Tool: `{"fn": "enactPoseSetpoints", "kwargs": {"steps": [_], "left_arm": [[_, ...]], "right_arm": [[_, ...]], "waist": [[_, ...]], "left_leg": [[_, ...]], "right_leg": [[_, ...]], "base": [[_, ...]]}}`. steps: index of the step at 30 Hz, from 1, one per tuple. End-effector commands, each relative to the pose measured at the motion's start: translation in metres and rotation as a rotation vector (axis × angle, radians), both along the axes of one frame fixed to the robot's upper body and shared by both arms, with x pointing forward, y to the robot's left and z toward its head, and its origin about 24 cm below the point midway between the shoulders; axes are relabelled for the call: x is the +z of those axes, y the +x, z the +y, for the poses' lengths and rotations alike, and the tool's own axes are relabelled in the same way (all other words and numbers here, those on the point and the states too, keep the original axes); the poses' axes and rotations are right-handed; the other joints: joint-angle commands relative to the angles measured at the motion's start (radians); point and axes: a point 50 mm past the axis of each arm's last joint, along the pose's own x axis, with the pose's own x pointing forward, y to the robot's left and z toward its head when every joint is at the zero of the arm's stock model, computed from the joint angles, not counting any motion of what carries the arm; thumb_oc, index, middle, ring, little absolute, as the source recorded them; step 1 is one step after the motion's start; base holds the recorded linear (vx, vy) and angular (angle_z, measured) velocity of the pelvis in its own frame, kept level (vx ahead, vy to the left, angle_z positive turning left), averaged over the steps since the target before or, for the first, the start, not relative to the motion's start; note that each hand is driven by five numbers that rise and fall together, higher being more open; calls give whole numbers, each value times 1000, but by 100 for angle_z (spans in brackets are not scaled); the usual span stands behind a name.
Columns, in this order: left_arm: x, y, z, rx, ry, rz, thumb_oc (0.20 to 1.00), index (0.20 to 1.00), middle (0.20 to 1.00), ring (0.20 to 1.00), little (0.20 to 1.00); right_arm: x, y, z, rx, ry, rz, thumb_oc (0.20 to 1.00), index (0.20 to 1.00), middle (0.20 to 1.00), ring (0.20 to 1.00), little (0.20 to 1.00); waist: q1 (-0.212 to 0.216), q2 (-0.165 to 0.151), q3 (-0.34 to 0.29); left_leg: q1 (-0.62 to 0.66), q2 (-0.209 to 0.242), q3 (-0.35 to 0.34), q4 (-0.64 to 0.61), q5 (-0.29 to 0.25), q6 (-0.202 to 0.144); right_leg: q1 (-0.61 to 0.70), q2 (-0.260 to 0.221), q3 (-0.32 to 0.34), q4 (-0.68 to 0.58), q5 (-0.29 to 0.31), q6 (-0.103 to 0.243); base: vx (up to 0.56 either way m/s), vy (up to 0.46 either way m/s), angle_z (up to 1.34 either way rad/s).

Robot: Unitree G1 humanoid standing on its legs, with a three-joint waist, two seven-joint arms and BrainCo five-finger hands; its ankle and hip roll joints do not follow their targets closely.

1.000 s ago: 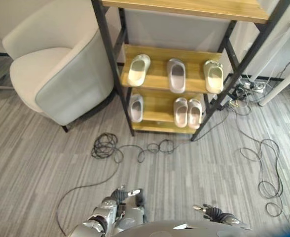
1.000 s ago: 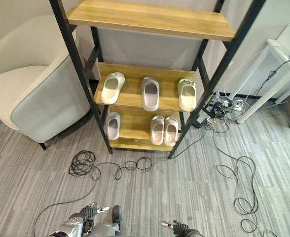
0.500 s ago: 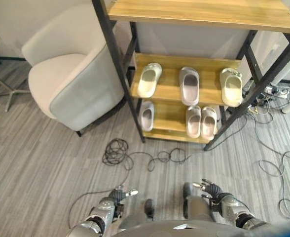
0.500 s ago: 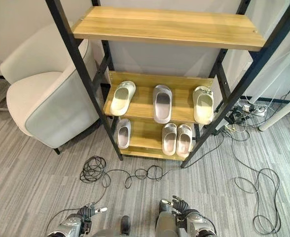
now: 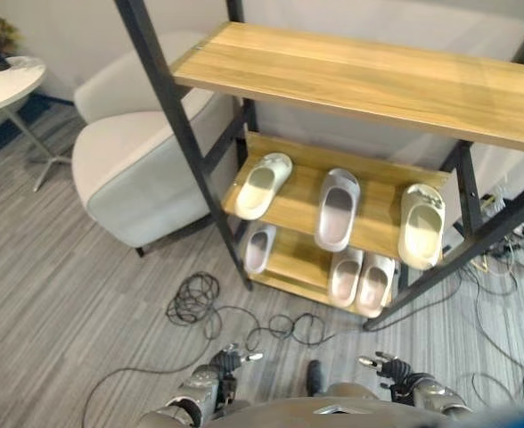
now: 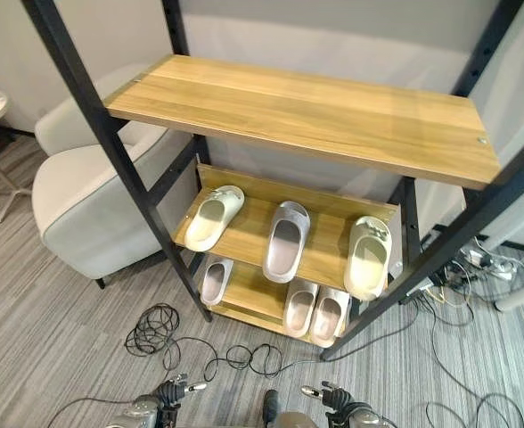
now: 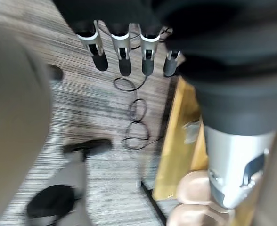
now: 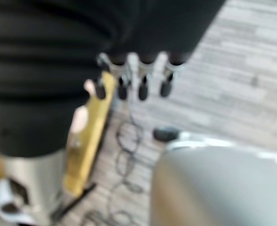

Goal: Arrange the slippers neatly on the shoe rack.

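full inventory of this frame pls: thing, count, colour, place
Shoe rack: one, black metal frame with wooden shelves, centre; its top shelf is bare.
Cream slippers: two, at the left and right ends of the middle shelf.
Grey slipper: one, middle shelf, between the cream ones.
Pale slippers on the bottom shelf: three, one alone at the left, two side by side at the right.
Armchair: one, off-white and grey, left of the rack.
Side table: one, white top, far left.
Cables: black, coiled on the grey striped floor in front of the rack.
Left hand: low at bottom left, fingers straight, holding nothing.
Right hand: low at bottom right, fingers straight, holding nothing.
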Motion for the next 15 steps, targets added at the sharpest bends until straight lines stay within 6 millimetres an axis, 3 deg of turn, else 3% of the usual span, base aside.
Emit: {"fn": "enactPoseSetpoints", "kwargs": {"steps": [1, 2, 3, 6, 7, 13, 15], "left_arm": [[10, 17, 11, 16, 9, -97, 1000, 1000, 1000, 1000, 1000], [10, 15, 12, 15, 2, -89, 1000, 1000, 1000, 1000, 1000], [9, 15, 12, 15, 2, -89, 1000, 1000, 1000, 1000, 1000], [11, 19, 14, 5, 4, -93, 1000, 1000, 1000, 1000, 1000], [11, 17, 15, 25, 2, -93, 1000, 1000, 1000, 1000, 1000], [4, -4, 23, 28, 27, -31, 1000, 1000, 1000, 1000, 1000], [5, -1, 23, 7, 28, -41, 1000, 1000, 1000, 1000, 1000]], "right_arm": [[2, 7, 3, 42, 2, -28, 1000, 1000, 1000, 1000, 1000], [1, 5, 3, 58, -7, -18, 1000, 1000, 1000, 1000, 1000], [1, 5, 3, 58, -7, -18, 1000, 1000, 1000, 1000, 1000], [0, 1, 2, 91, -27, 0, 1000, 1000, 1000, 1000, 1000], [0, 2, 5, 100, -21, -3, 1000, 1000, 1000, 1000, 1000], [-5, -12, 12, 132, -14, 36, 1000, 1000, 1000, 1000, 1000], [-1, 3, 22, 188, -4, -30, 1000, 1000, 1000, 1000, 1000]], "waist": [[12, -11, 36], [26, -18, 32], [27, -18, 34], [52, 0, 48], [60, 0, 47], [69, -13, -6], [71, -17, -21]], "left_leg": [[46, 2, 122, -101, 43, 127], [22, -18, 136, -206, -8, 137], [26, -18, 137, -206, -10, 137], [-39, -29, 129, -371, 97, 123], [-12, -31, 125, -418, 92, 128], [50, -57, 106, -446, 72, 140], [79, -65, 127, -461, 60, 152]], "right_leg": [[-27, -57, 103, 107, -116, 81], [1, -55, 91, 98, -129, 86], [5, -55, 92, 98, -131, 86], [51, -20, 92, 96, -159, 87], [62, -16, 105, 100, -163, 91], [121, -39, 132, 65, -168, 104], [138, -56, 135, 52, -168, 119]], "base": [[260, -125, 37], [215, -76, 46], [207, -37, 51], [168, 22, 14], [195, 38, -13], [227, 79, -28], [175, 110, -26]]}}
